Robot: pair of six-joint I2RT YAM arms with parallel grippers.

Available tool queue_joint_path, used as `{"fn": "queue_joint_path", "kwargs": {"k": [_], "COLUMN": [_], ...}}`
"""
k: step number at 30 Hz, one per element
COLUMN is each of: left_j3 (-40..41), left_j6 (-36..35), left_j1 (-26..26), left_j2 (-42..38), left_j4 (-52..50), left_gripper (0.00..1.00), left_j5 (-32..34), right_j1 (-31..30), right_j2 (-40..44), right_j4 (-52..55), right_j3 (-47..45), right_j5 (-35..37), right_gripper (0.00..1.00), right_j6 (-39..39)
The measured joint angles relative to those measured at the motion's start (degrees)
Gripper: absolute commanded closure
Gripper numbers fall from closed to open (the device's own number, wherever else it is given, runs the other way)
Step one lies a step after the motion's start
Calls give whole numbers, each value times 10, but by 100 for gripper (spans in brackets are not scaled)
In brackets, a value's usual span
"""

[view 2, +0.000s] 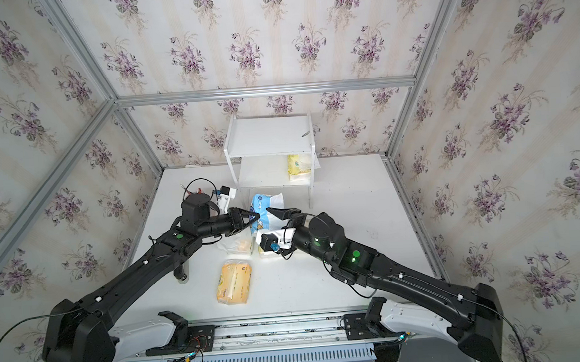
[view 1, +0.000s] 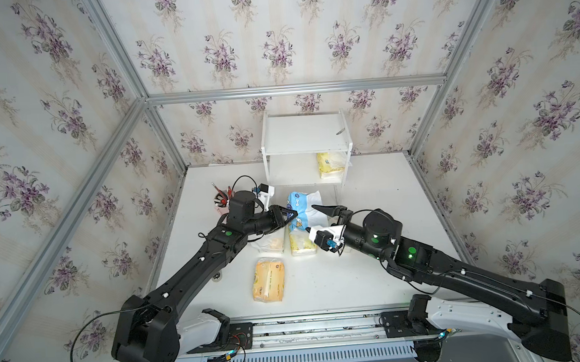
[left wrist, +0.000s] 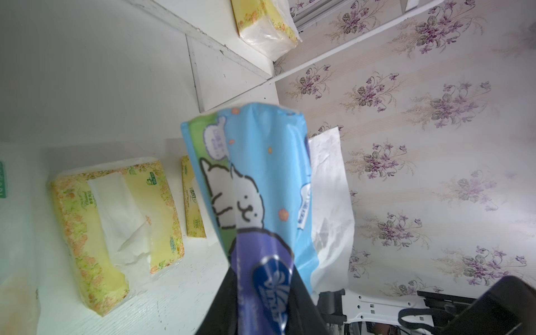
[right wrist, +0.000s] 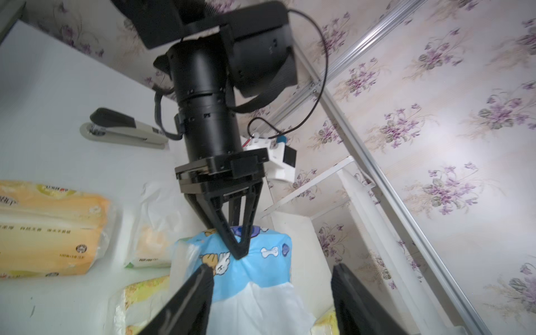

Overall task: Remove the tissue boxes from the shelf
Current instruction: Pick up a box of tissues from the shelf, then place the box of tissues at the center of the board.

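Centre frame | left gripper pinched one end of the blue-and-white pack | right gripper gaped empty | we judged it soft, light, slippery.

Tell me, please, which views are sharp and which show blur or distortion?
Both top views: sharp, evenly lit, frame rails splayed by the wide angle. Left wrist view: blue-and-white pack soft at its near end, yellow pack sharp. Right wrist view: right tool out of focus in front, left tool sharp, wallpaper soft.
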State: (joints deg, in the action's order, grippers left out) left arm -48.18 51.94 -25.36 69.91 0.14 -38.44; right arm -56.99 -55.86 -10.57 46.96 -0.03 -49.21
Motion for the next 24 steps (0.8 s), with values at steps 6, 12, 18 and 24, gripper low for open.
{"fn": "queue_joint_path", "kwargs": {"k": [6, 12, 18, 24], "left_j3": [33, 73, 111, 142], "left_j6": [-17, -20, -19, -9], "left_j1": [-29, -75, -122, -149], "left_j2": [-23, -49, -78, -92], "left_j4": [-26, -52, -78, -104], "left_gripper": [77, 78, 78, 77], "left_j5": [12, 35, 75, 100], "right_j1": [45, 126, 185, 207], "right_j2": [37, 42, 56, 65], "right_j4": [-97, -164, -192, -205], "right_j3": [-24, -51, -72, -90], "right_j5": [-19, 28, 58, 82], "right_gripper": [12, 2, 0, 0], "right_j6": [65, 153, 238, 273]}}
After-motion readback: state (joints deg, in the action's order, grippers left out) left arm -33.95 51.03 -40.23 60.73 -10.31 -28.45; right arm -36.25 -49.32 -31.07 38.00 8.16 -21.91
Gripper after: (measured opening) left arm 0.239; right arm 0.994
